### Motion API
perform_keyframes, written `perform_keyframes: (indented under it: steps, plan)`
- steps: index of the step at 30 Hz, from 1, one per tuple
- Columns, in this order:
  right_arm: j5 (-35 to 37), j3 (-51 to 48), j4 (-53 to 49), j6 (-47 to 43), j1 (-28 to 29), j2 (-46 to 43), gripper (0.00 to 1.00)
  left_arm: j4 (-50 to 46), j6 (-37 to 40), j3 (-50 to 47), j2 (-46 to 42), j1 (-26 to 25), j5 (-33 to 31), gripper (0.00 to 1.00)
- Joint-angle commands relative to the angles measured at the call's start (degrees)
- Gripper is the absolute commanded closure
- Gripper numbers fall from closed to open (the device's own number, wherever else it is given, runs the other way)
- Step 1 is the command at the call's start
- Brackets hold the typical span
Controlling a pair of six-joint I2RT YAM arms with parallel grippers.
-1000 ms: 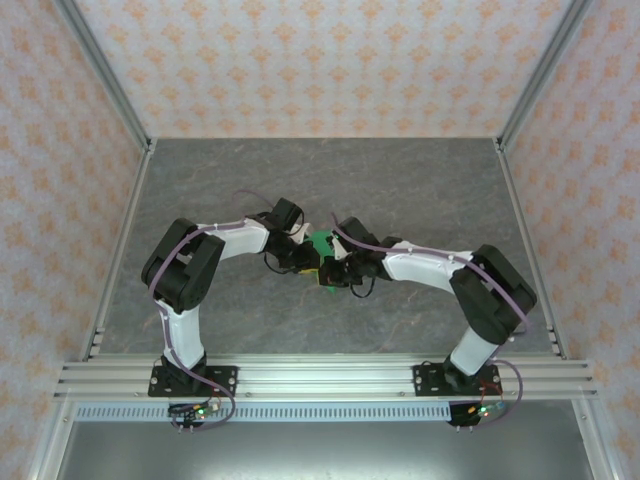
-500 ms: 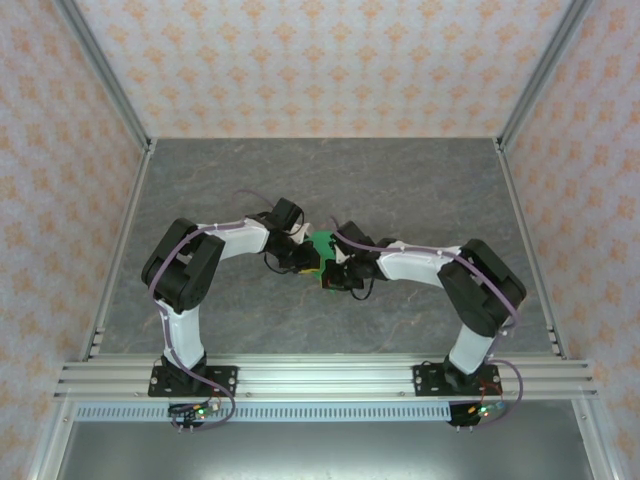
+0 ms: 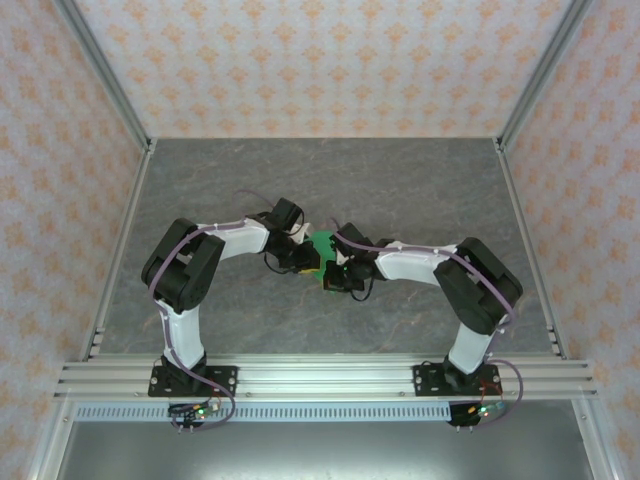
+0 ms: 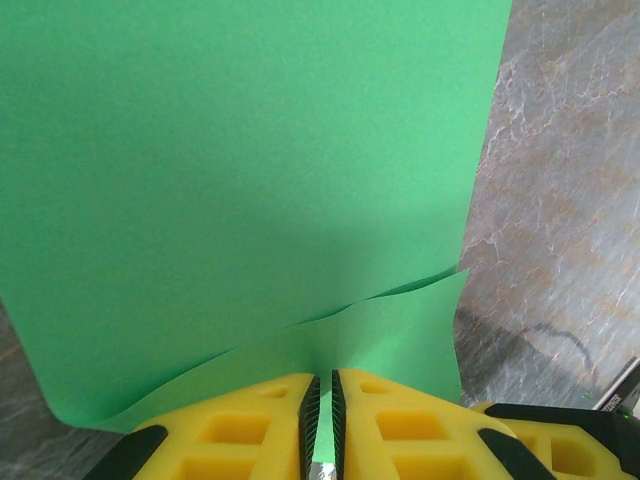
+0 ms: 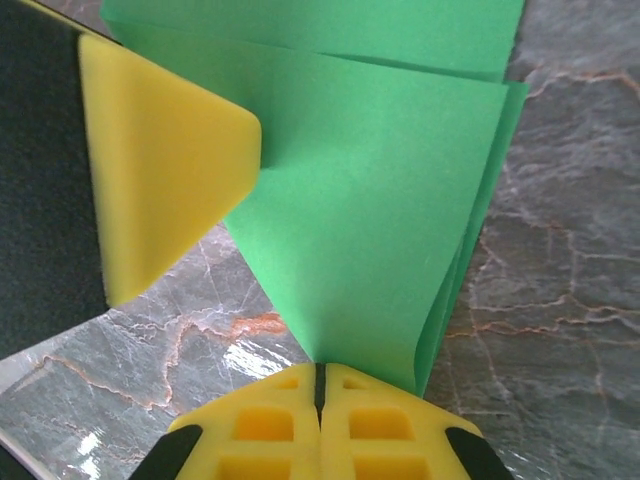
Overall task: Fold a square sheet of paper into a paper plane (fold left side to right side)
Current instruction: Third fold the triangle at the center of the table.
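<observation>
One pincer grips: my right pincer (image 5: 320, 372) is clamped tight on the folded point of the thin bright green creased paper sheet (image 5: 370, 190), my left pincer (image 4: 322, 385) part open at its edge, over the grey marbled table (image 5: 560, 300). Mid-fold, I judge; next, its left side must cross rightward

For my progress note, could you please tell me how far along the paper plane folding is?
Done: the square sheet of paper already shows creased, overlapping layers tapering to a point. In hand: only the right gripper has its jaws closed on it. Left: it looks broad, not a slim dart, so more folds seem needed.
</observation>
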Motion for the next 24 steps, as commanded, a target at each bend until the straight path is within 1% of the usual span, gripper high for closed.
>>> perform_keyframes:
  steps: [1, 6, 12, 13, 18, 21, 24]
  plan:
    - [2.28, -3.17, -1.98, 2.56, -1.23, 0.03, 0.97, -3.86, 1.55, -0.78, 2.71, -0.4, -4.89, 0.82]
    - [-0.67, -7.18, 1.45, 4.83, -3.21, -0.01, 0.98, -3.89, 1.63, -0.31, 2.57, -0.42, -4.85, 0.82]
    - [-0.83, -7.79, -0.05, 3.98, -3.72, 1.79, 1.0, -3.18, 0.6, 1.39, 0.0, -0.32, -3.79, 0.81]
    - [-0.85, -7.79, -0.08, 3.87, -3.67, 2.02, 1.0, -3.16, 0.43, 1.65, -2.18, -0.44, -3.75, 0.81]
    - [-0.41, -7.66, -0.51, 3.42, -3.72, 2.61, 1.0, -3.75, 0.18, 1.85, -7.18, -0.37, -3.39, 0.8]
    - [0.11, -7.45, -1.08, 2.85, -3.72, 2.63, 1.0, -3.91, -0.05, 0.16, -9.57, -0.48, -2.58, 0.81]
    - [0.39, -7.11, -1.29, 2.51, -3.71, 2.63, 1.0, -2.14, -0.81, -2.57, -10.79, -0.54, -0.86, 0.84]
